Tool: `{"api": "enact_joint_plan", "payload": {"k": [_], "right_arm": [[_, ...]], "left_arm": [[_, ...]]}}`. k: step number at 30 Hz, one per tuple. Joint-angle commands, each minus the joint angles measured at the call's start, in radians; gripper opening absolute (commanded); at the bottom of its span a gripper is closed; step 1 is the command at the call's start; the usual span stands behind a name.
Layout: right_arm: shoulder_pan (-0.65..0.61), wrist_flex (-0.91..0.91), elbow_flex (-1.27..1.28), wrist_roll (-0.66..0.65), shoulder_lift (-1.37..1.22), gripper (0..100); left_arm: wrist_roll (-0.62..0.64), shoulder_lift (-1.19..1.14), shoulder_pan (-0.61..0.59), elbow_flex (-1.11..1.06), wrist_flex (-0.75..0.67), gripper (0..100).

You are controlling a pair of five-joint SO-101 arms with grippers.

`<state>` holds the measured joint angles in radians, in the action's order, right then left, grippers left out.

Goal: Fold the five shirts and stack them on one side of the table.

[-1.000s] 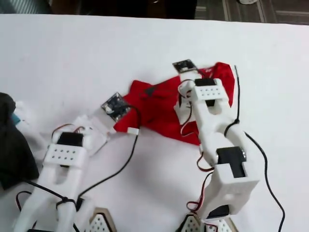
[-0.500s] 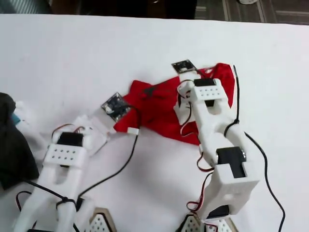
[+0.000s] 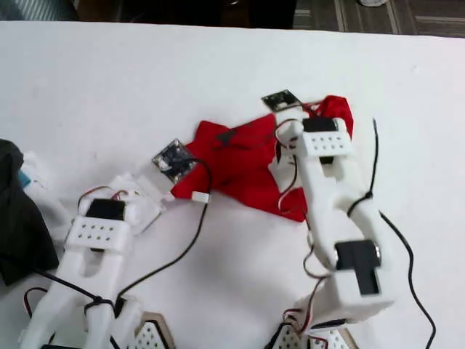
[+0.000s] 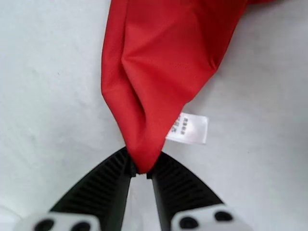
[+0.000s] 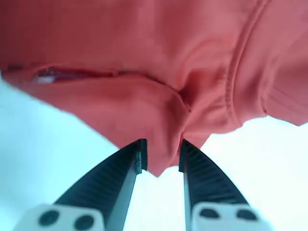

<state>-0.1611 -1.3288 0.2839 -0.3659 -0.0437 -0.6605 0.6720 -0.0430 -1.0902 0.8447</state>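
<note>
- High view: the red shirt [image 3: 236, 160] lies crumpled mid-desk [image 3: 109, 80], between the left arm [image 3: 98, 233] and the right arm [image 3: 330, 174]. A dark garment [image 3: 22, 218] sits at the desk's left edge. If the arms pull unevenly, the cloth could bunch up rather than spread flat.
- Left wrist view: the left gripper [image 4: 141, 169] pinches only the very tip of a shirt corner, with a white label [image 4: 188, 129] just beside it. So slight a bite could slip free under tension.
- Right wrist view: the right gripper [image 5: 161, 161] is open at a loose corner of the shirt. On closing it could catch several layers, which could drag the wrong part along and spoil the fold.
</note>
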Motion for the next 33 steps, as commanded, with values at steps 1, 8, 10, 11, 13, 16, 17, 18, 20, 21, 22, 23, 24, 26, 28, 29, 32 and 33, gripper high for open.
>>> {"api": "enact_joint_plan", "payload": {"k": [1,8,10,11,13,16,17,18,20,21,22,23,24,26,28,29,32,33], "right_arm": [[0.015,0.016,0.052,-0.028,0.116,11.3],[0.015,0.211,0.198,-0.021,0.042,11.3],[0.024,0.246,0.201,-0.021,0.008,11.3],[0.031,0.262,0.198,-0.020,-0.002,11.3],[0.045,0.300,0.198,0.000,-0.019,11.3],[0.053,0.337,0.198,0.023,-0.042,11.3],[0.048,0.343,0.198,0.025,-0.050,11.3],[0.044,0.343,0.196,0.025,-0.056,11.3],[0.042,0.343,0.180,0.028,-0.068,11.3],[0.042,0.343,0.167,0.028,-0.073,11.3],[0.044,0.343,0.153,0.028,-0.081,11.3],[0.044,0.343,0.141,0.028,-0.088,11.3],[0.044,0.343,0.129,0.028,-0.099,11.3],[0.044,0.343,0.103,0.028,-0.125,11.3],[0.044,0.343,0.072,0.028,-0.159,11.3],[0.044,0.343,0.057,0.028,-0.176,11.3],[0.042,0.341,0.017,0.029,-0.222,11.1],[0.042,0.340,0.011,0.029,-0.229,10.1]], "left_arm": [[0.006,0.003,-0.009,0.004,-0.009,2],[0.006,0.003,-0.011,0.004,-0.009,2],[0.006,0.003,-0.011,0.004,-0.008,2],[0.006,0.003,-0.011,0.002,-0.008,2],[0.006,0.003,-0.011,0.002,-0.008,2],[0.006,0.003,-0.011,0.002,-0.008,2],[0.006,0.003,-0.011,0.002,-0.008,2],[0.006,0.003,-0.011,0.002,-0.008,2],[0.006,0.003,-0.009,0.002,-0.009,2],[0.006,0.003,-0.009,0.004,-0.009,2],[0.006,0.003,-0.009,0.004,-0.011,2],[0.006,0.003,-0.009,0.004,-0.011,2],[0.006,0.003,-0.009,0.004,-0.011,2],[0.006,0.003,-0.009,0.004,-0.011,2],[0.006,0.003,-0.009,0.004,-0.009,2],[0.006,0.003,-0.009,0.004,-0.009,2],[0.006,0.003,-0.009,0.004,-0.009,2],[0.006,0.003,-0.009,0.004,-0.009,2]]}}
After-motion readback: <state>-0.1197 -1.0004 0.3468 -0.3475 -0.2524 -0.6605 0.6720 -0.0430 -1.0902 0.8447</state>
